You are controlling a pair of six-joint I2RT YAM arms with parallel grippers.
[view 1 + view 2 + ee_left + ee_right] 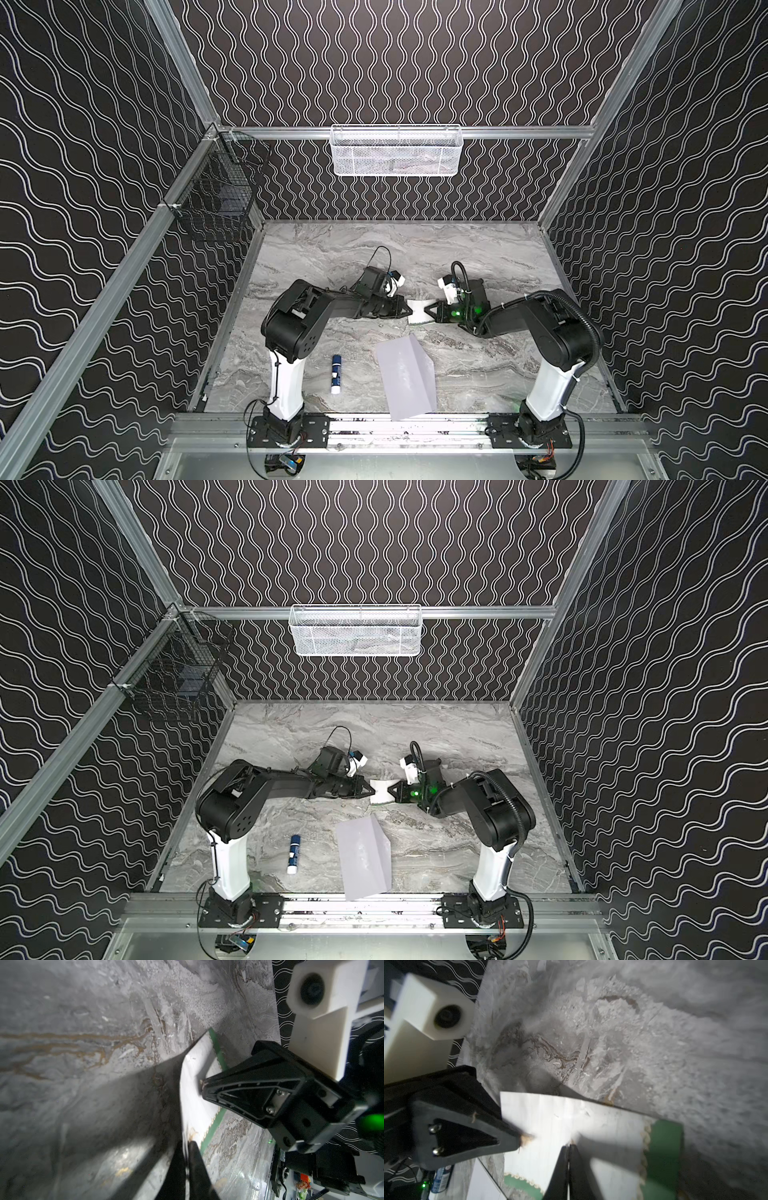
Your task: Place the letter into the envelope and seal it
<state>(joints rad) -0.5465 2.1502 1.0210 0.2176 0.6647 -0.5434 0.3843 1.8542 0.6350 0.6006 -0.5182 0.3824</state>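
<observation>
Step in hand: letter [419, 312] readied, not yet inserted. Left claw [405, 309] and right claw [432, 312] each pinch an opposite edge, holding it just beyond the envelope [407, 378]. Next: carry it to the envelope's opening. The envelope's near corner overhangs the tabletop [498, 374] edge. Glue stick [336, 374] lies to its left, with bare room to its right.

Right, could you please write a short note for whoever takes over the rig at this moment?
The left hand is shut on one edge of the white paper letter with a green border; the right hand is shut on the opposite edge.
The plain pale lavender paper envelope lies on the grey marble table, nearer the front, a blue-and-white glue stick to its left.
Done: letter picked up.
Left: insert it, seal.
</observation>
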